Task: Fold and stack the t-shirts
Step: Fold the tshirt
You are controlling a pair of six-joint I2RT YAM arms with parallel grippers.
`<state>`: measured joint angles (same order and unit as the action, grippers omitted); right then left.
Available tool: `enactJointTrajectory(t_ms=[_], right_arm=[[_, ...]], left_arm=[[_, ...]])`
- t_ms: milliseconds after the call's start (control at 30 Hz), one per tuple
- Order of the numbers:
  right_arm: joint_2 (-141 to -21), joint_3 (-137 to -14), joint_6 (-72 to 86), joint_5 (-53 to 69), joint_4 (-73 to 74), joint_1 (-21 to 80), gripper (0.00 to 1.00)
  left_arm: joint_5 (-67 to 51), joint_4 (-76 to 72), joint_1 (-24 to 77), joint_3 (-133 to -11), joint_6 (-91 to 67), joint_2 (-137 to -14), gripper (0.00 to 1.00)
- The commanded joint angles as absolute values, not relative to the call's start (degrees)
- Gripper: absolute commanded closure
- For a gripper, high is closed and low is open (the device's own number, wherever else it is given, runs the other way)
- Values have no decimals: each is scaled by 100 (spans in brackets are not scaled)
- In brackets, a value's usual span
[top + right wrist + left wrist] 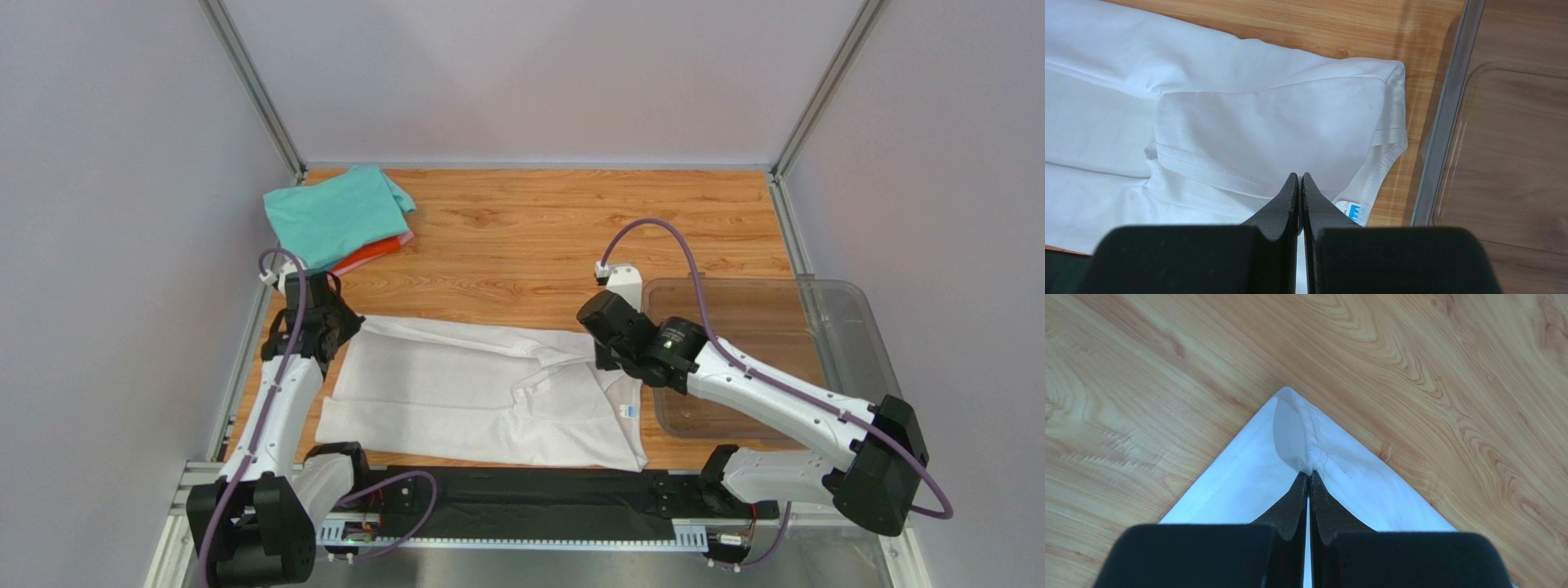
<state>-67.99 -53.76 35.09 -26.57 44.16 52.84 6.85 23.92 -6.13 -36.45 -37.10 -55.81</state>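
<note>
A white t-shirt point(478, 392) lies spread flat across the near half of the table, with its blue neck label point(627, 413) at the right. My left gripper point(344, 337) is shut on the shirt's far-left corner. In the left wrist view the cloth point(1247, 478) bunches at the closed tips of the left gripper point(1309, 473). My right gripper point(608, 353) is shut at the shirt's far-right end near the collar. In the right wrist view the right gripper's point(1300, 176) tips press into the folded white cloth point(1260, 116) beside the label point(1352, 211). A folded teal t-shirt point(337, 211) tops a stack over an orange-red one point(374, 255) at the far left.
A clear plastic bin point(761, 355) sits on the table's right side, its wall point(1444, 116) just right of the shirt's collar. Bare wooden tabletop point(528, 239) stretches behind the white shirt. Grey walls enclose the table on three sides.
</note>
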Motion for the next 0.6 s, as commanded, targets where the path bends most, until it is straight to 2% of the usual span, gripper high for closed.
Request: enactJointTrajectory(t_ms=[0, 567], right_arm=[[-6645, -5274, 3858, -2830, 4623, 5484, 100], [-6205, -4738, 4666, -2786, 4940, 6310, 100]], left_arm=[[879, 2487, -650, -3595, -3815, -5493, 100], [1055, 2645, -650, -3314, -3850, -5291, 100]])
